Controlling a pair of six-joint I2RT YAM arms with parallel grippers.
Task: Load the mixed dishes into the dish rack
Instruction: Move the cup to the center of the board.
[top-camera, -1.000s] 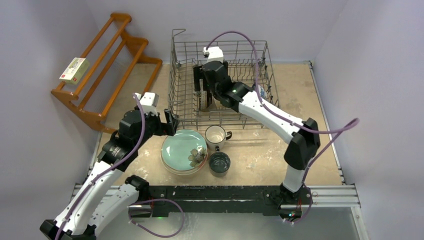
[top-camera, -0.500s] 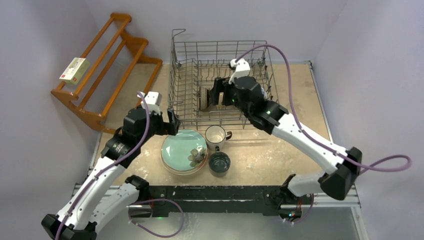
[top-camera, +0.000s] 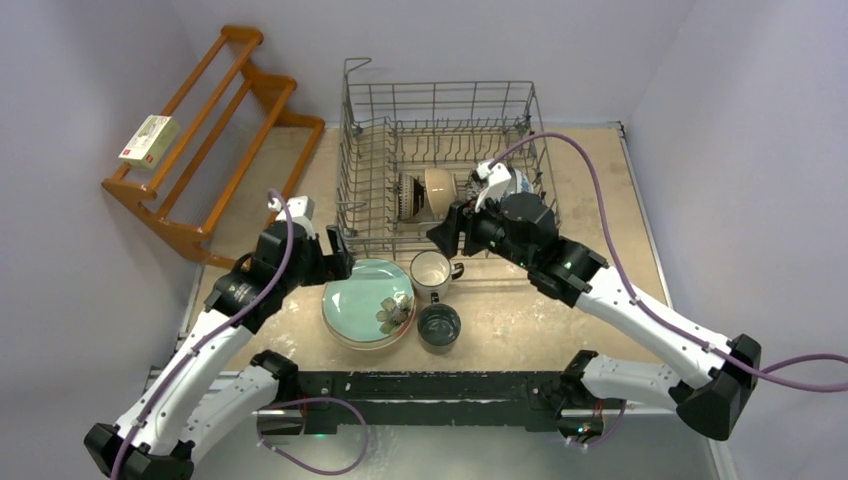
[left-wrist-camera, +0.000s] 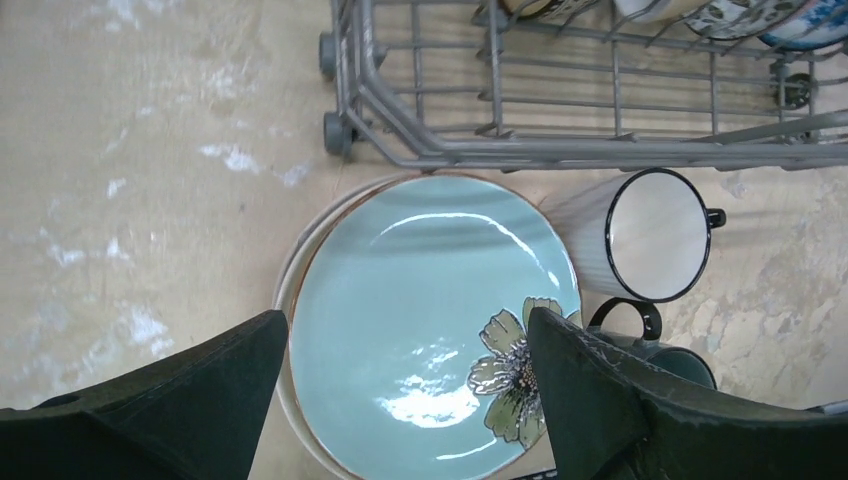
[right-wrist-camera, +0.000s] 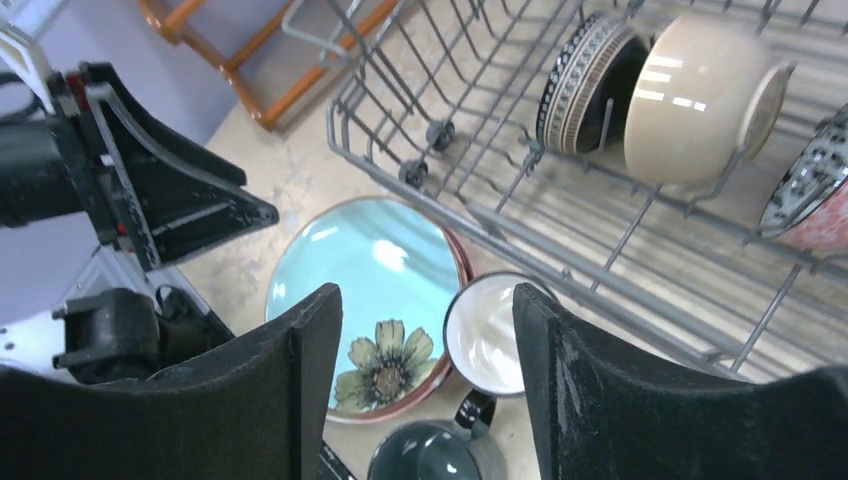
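Note:
The dish rack (top-camera: 360, 190) holds a dark patterned bowl (top-camera: 408, 195), a beige bowl (top-camera: 438, 188) and another patterned bowl (top-camera: 515, 182) on edge. In front of it a mint green plate (top-camera: 365, 298) with a flower tops a stack of plates, beside a white mug (top-camera: 432, 270) and a dark teal mug (top-camera: 438, 326). My left gripper (top-camera: 340, 255) hovers open over the plate (left-wrist-camera: 430, 300), nothing between its fingers. My right gripper (top-camera: 447, 237) is open and empty above the rack's front rim, over the white mug (right-wrist-camera: 490, 335) and the plate (right-wrist-camera: 370, 265).
A brown wooden slatted shelf (top-camera: 210, 140) leans at the back left with a small box (top-camera: 148, 140) on it. The rack's front wall (left-wrist-camera: 600, 155) runs just behind the plate and the mugs. Purple cables loop from both arms.
My right arm has pulled back out of the rack to its front rim, leaving the beige bowl standing inside, and its jaws have narrowed. The left gripper has shifted slightly nearer.

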